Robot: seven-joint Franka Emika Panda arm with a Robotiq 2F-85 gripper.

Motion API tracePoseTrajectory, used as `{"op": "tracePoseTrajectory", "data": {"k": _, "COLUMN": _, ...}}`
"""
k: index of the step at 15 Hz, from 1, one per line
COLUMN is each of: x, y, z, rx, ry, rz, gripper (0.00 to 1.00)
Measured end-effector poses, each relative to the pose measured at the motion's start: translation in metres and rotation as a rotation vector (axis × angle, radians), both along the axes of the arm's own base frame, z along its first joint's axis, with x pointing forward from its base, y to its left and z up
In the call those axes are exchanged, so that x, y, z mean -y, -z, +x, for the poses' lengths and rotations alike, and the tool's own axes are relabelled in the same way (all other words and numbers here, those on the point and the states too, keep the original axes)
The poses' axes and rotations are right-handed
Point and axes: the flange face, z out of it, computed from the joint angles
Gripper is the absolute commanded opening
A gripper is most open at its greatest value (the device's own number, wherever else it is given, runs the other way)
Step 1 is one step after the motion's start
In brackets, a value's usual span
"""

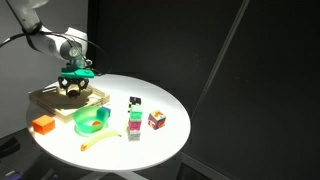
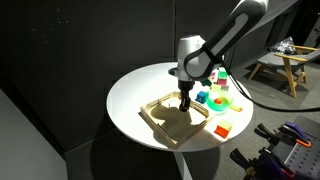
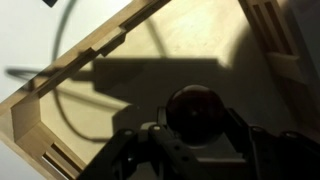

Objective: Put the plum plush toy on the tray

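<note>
In an exterior view, gripper (image 1: pixel 74 88) hangs just over the tray (image 1: pixel 45 101). In an exterior view, same: gripper (image 2: pixel 186 101) low over tray (image 2: pixel 152 113). Wrist view - plum plush toy (image 3: pixel 195 108) clamped between the fingers (image 3: pixel 148 140), above bare tray (image 3: pixel 200 40) floor.

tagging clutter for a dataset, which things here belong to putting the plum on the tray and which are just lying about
In the job: plum plush toy, tray, gripper holding the toy.
Lying about: green bowl, orange block, banana, small coloured cubes.
</note>
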Motion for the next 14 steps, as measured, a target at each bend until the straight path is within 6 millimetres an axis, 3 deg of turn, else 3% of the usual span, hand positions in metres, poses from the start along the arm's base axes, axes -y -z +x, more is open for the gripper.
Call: {"op": "tracePoseTrajectory", "data": {"k": 14, "x": 0.0, "y": 0.021, "z": 0.016, "rx": 0.002, "ry": -0.022, "rz": -0.013, "gripper": 0.34}}
